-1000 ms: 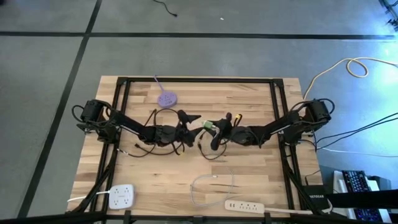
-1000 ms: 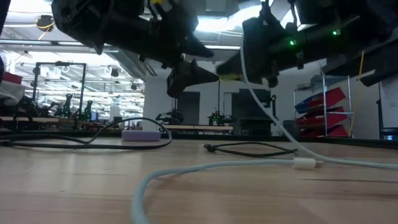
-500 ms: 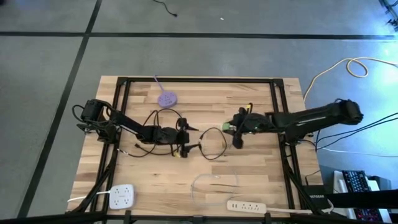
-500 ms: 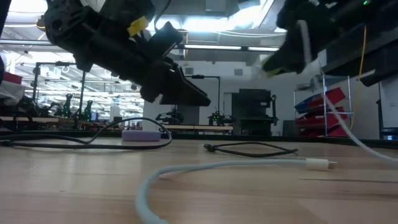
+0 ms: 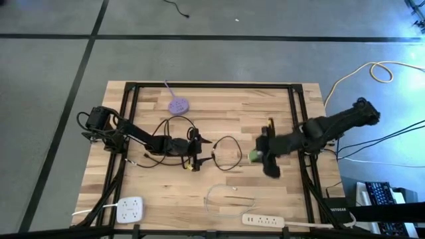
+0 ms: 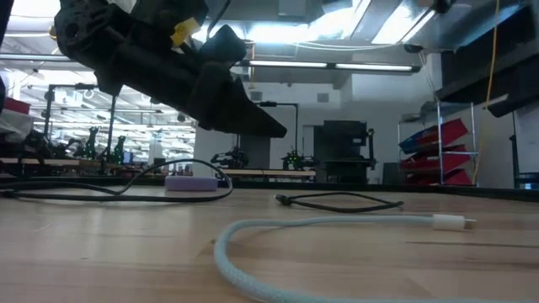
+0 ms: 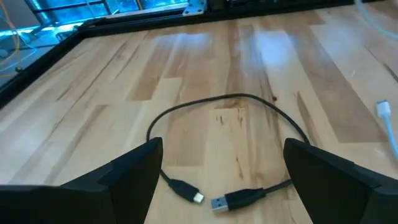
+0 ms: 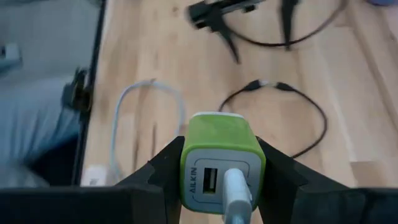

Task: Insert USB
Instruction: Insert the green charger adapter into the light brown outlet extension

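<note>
My right gripper (image 5: 261, 158) (image 8: 222, 152) is shut on a green-and-white USB charger block (image 8: 221, 140) (image 5: 254, 157) above the table's right half. A pale cable plug (image 8: 234, 190) sits in the block's port. More pale cable (image 5: 229, 196) (image 6: 337, 227) lies on the table near the front, its white free plug (image 6: 452, 223) resting on the wood. My left gripper (image 5: 204, 142) (image 7: 224, 152) is open just above a black cable (image 7: 227, 112) (image 5: 227, 152), whose loop and two plugs (image 7: 225, 201) lie flat on the table. My right gripper pinches the charger block by two opposite green sides (image 8: 186, 163), one finger on each. The port face (image 8: 214, 180) points back at the wrist camera, with the pale plug in it. The block is lifted clear of the table.
A purple round hub (image 5: 178, 104) (image 6: 190, 183) lies at the far side. A white power strip (image 5: 261, 219) and a white multi-outlet adapter (image 5: 130, 210) lie along the near edge. Black cables (image 5: 156, 143) trail under my left arm. The black cable's loop lies between the arms.
My right gripper has carried the charger block from the table's middle toward the right and near edges. The pale cable has been dragged along, its loop and free plug sliding toward the right. My left gripper has moved a little toward the near edge and down over the black cable, staying open.
</note>
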Robot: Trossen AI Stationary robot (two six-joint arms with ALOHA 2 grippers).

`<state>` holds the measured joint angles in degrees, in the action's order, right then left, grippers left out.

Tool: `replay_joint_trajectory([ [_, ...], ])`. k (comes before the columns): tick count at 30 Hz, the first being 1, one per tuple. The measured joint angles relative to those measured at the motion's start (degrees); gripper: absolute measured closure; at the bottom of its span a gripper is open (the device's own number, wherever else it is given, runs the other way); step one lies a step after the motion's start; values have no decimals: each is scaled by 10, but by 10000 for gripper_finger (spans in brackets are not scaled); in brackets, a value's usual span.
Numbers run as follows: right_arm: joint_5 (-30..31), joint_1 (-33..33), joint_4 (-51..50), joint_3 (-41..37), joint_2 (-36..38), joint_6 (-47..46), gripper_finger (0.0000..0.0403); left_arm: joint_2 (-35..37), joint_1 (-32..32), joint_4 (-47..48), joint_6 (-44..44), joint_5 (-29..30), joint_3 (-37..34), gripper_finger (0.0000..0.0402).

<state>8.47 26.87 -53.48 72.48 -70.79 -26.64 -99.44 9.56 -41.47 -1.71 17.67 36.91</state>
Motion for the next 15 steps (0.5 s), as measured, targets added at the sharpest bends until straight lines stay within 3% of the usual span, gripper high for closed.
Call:
replay_joint_trajectory([
  [6,8,125,-83,108,-105,-83,276,0,15,10,48,-1,0,87],
  [15,-21,258,-24,119,-237,-255,276,-9,62,19,75,27,0,87],
])
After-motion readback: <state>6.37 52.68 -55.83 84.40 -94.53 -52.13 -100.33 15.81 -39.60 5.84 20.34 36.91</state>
